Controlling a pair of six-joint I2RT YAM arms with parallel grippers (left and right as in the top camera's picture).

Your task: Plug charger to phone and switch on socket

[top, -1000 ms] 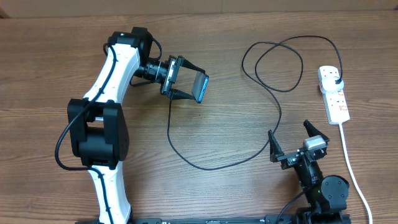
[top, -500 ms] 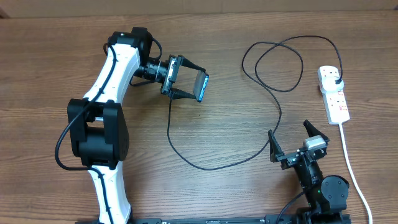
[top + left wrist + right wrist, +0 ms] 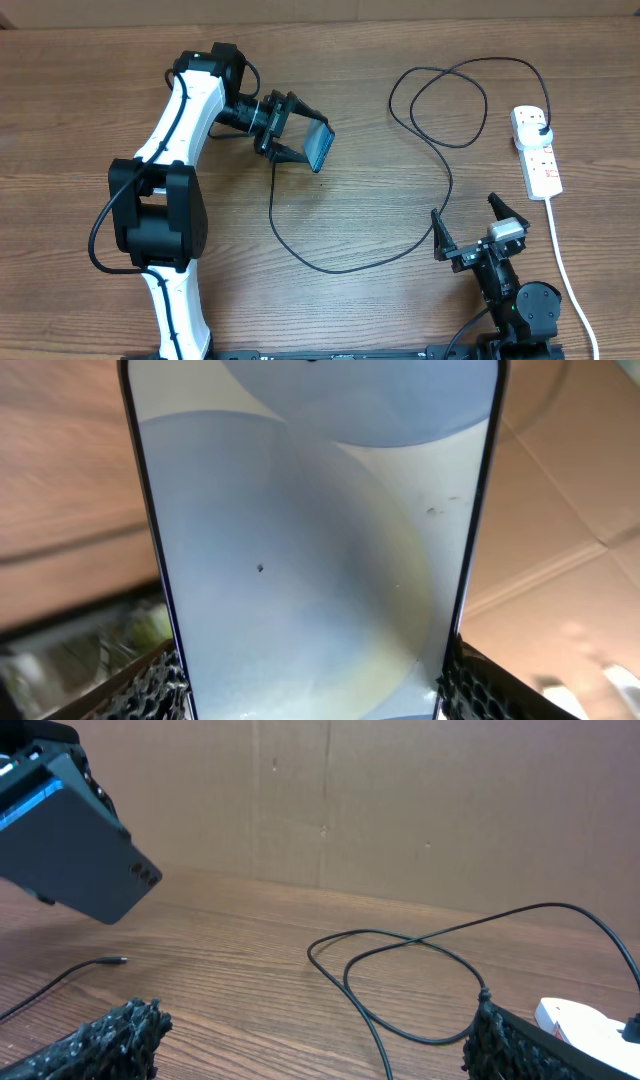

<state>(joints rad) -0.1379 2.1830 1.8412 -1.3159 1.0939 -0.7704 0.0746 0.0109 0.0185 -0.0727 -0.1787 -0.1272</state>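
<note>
- The left fingers (image 3: 306, 107) pinch the phone (image 3: 320, 148) by its long edges, near its lower end.
- The phone's long axis slants away from the wrist, with the camera end lowest and clear of the bench (image 3: 100, 60).
- The right fingers (image 3: 439, 236) are spread wide and empty.

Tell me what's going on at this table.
The left gripper holds the phone tilted above the table. The charger lies looped on it, its plug in the socket at the right, its connector tip loose below the phone, not yet plugged in. The right gripper sits open and empty near the front edge.
</note>
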